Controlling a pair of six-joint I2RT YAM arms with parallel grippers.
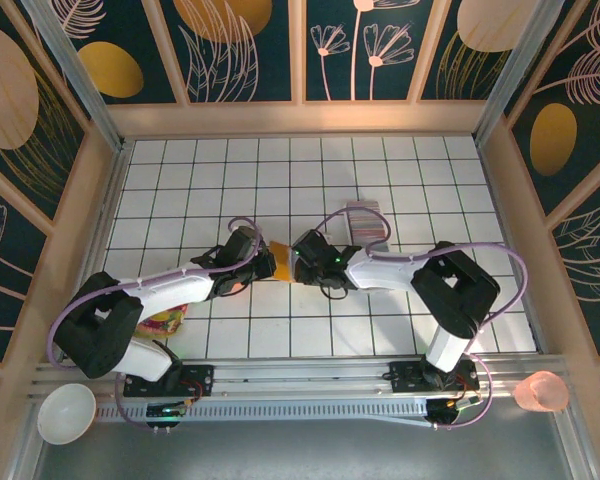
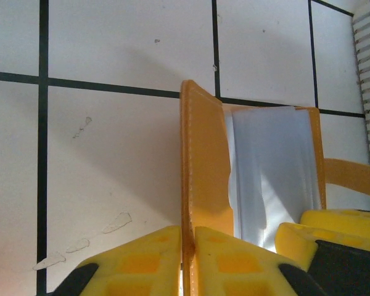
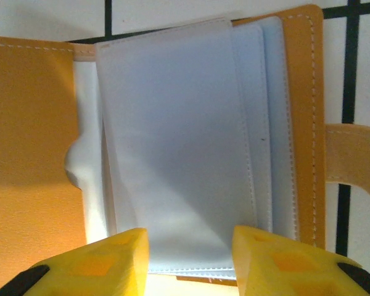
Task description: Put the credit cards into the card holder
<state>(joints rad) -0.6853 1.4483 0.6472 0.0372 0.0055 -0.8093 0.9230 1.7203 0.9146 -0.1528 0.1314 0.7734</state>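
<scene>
Left claw clamped tight on the raised cover edge of the card holder, bottom centre of the left wrist frame. Right claw has jaws apart over the pale sleeves, at the bottom of its frame; touching or not, can't tell. Holder sits open dead centre of the top view, between both claws. Credit cards in a row just up-right of centre, none picked.

Risk: thin cover slips from the pinch and flaps shut, or the floppy sleeves buckle.

Opened holder's long axis runs left-right in the right wrist frame, clasp tab pointing right.
</scene>
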